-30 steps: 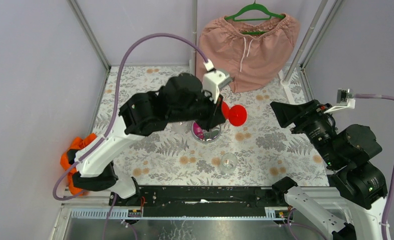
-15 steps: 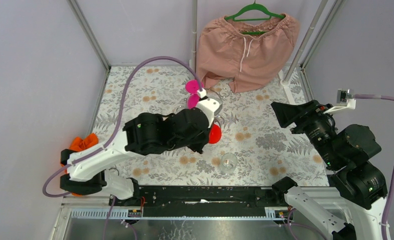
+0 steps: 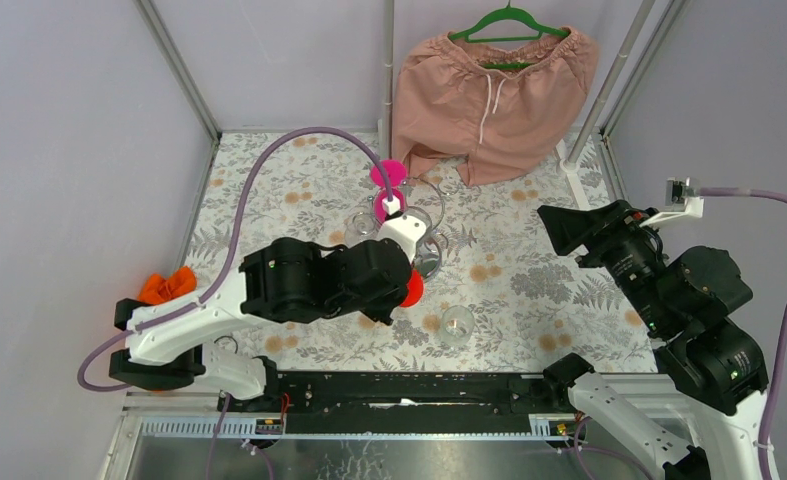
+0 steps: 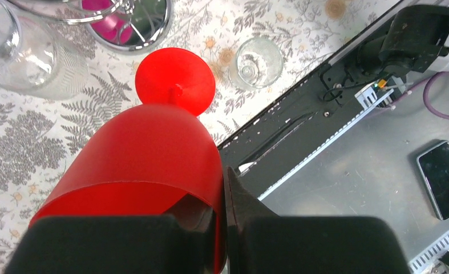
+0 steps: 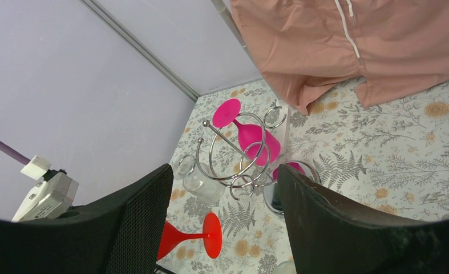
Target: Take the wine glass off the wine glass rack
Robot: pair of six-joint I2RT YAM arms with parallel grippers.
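1. While the left gripper clamps the red wine glass sideways above the worktop, clear of the rack, a slack grip may drop it.
2. Empty, the right gripper gapes wide.

Left hand clamped tight, arm folded low; right hand spread wide.

Red wine glass mostly hidden under left arm; wine glass rack cut off at wrist view's top edge.
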